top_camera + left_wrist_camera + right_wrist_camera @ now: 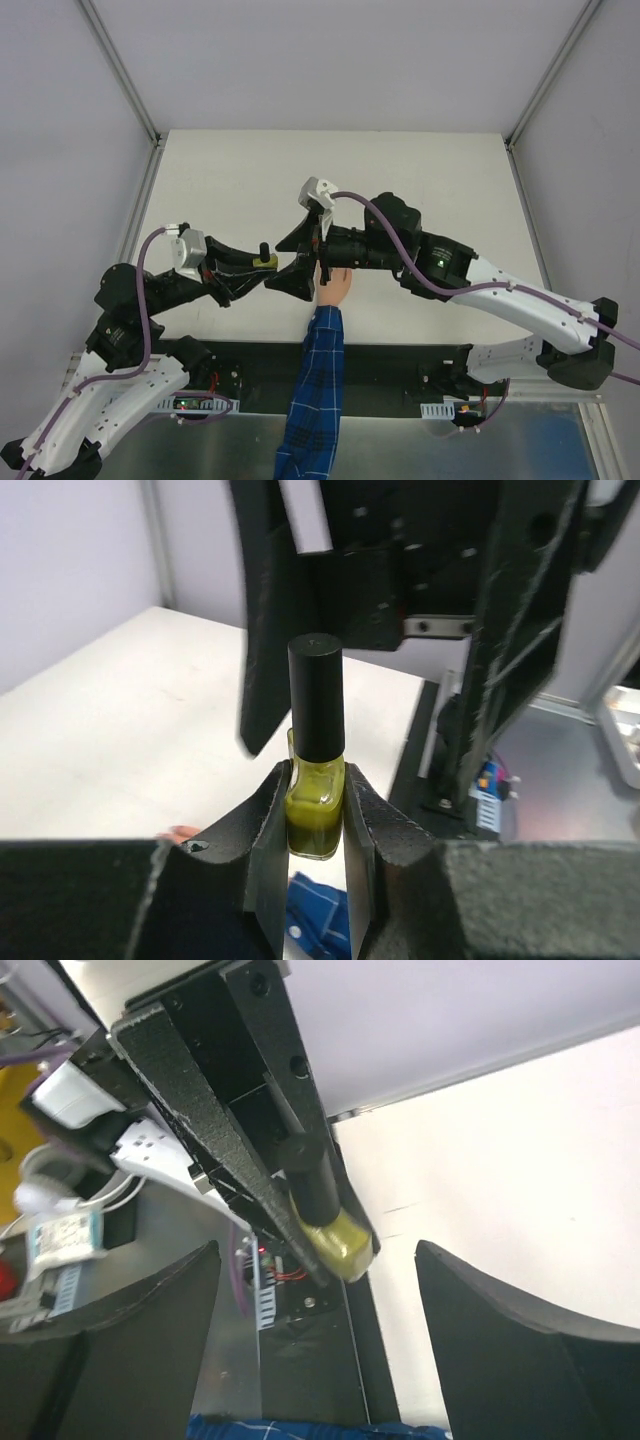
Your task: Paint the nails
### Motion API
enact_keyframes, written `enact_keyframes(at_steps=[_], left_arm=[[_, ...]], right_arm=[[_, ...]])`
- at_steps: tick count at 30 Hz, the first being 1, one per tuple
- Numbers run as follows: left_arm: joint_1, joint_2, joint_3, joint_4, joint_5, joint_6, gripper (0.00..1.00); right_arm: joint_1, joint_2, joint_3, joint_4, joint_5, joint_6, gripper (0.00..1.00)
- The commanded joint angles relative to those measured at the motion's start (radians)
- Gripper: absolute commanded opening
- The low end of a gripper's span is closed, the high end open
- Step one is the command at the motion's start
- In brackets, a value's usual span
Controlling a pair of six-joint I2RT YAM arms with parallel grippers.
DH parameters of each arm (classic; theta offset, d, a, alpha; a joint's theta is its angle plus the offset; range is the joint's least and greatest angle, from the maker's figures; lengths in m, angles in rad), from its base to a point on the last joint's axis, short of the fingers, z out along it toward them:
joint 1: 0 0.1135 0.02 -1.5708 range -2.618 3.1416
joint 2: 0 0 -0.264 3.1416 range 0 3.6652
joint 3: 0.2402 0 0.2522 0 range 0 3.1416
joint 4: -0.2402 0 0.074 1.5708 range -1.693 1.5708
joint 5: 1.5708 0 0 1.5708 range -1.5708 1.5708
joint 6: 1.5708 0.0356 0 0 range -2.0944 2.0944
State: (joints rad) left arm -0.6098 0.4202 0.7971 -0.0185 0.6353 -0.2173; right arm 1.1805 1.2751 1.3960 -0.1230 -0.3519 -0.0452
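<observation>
Looking down on a matt white table [420, 190], closed in on three sides by pale lilac walls [300, 60], with aluminium frame posts [120, 70] rising from the far corners. Bounded at the near edge by a black strip [400, 352], then by a grey metal shelf [540, 440] carrying both arm bases. Note the mannequin hand [335, 285] lying at centre, close to the near edge, with its blue plaid sleeve [318, 390] trailing back across the black strip. Cannot make out the nails: fingertips covered from above by the right gripper [285, 263]. Left gripper [318, 790] clamped on the body of a yellow polish bottle [318, 815], held upright high above and left of the mannequin hand, black cap [317, 695] standing proud of the fingers. Right gripper spread wide and facing the bottle, one finger on each side of the cap, neither touching it. Crowded at centre, where both grippers and bottle sit close together, high above the hand. Open white surface across the far half and out to the right edge, with a narrower band between the left arm and the left edge.
</observation>
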Motion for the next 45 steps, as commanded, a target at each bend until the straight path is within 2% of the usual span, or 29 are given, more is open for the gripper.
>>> enact_keyframes(at_steps=[1, 5, 9, 10, 14, 18, 21, 29, 34, 35, 36, 38, 41, 42, 44, 45], left_arm=[[-0.010, -0.018, -0.022, 0.002, -0.186, 0.102, 0.00], [-0.010, 0.000, -0.033, 0.000, -0.310, 0.141, 0.00], [-0.010, 0.012, -0.047, 0.014, -0.417, 0.125, 0.00], [-0.010, 0.015, -0.050, 0.015, -0.431, 0.122, 0.00], [-0.010, 0.026, -0.067, 0.040, -0.445, 0.096, 0.00], [-0.010, 0.028, -0.076, 0.054, -0.433, 0.076, 0.00], [-0.010, 0.023, -0.082, 0.060, -0.428, 0.065, 0.00], [-0.010, 0.025, -0.111, 0.092, -0.404, 0.032, 0.00], [-0.010, 0.022, -0.115, 0.103, -0.373, 0.013, 0.00], [-0.010, 0.022, -0.113, 0.103, -0.359, 0.010, 0.00], [-0.010, 0.020, -0.113, 0.106, -0.352, 0.004, 0.00], [-0.010, 0.011, -0.113, 0.109, -0.324, -0.008, 0.00], [-0.010, -0.017, -0.134, 0.150, -0.248, -0.045, 0.00], [-0.010, -0.023, -0.150, 0.167, -0.173, -0.059, 0.00], [-0.010, -0.023, -0.159, 0.248, -0.058, -0.114, 0.00], [-0.010, -0.015, -0.164, 0.291, 0.095, -0.167, 0.00]], right_arm=[[0.022, -0.059, 0.067, -0.093, 0.304, 0.036, 0.82], [0.027, -0.007, 0.149, -0.214, 0.460, 0.120, 0.82], [0.063, 0.070, 0.227, -0.256, 0.635, 0.166, 0.74], [0.074, 0.090, 0.254, -0.276, 0.722, 0.168, 0.73], [0.128, 0.188, 0.383, -0.323, 0.840, 0.156, 0.70], [0.137, 0.242, 0.423, -0.313, 0.873, 0.162, 0.67], [0.137, 0.273, 0.439, -0.314, 0.877, 0.168, 0.60], [0.136, 0.334, 0.459, -0.296, 0.806, 0.177, 0.50], [0.111, 0.320, 0.423, -0.294, 0.757, 0.200, 0.28], [0.105, 0.314, 0.413, -0.293, 0.742, 0.199, 0.23], [0.097, 0.294, 0.402, -0.291, 0.722, 0.194, 0.12], [0.067, 0.267, 0.342, -0.282, 0.631, 0.174, 0.01], [-0.002, 0.178, 0.202, -0.198, 0.367, 0.104, 0.01], [-0.065, 0.146, 0.170, -0.122, 0.077, 0.103, 0.01], [-0.110, 0.130, 0.140, -0.066, -0.188, 0.093, 0.01], [-0.114, 0.124, 0.117, -0.038, -0.366, 0.052, 0.01]])
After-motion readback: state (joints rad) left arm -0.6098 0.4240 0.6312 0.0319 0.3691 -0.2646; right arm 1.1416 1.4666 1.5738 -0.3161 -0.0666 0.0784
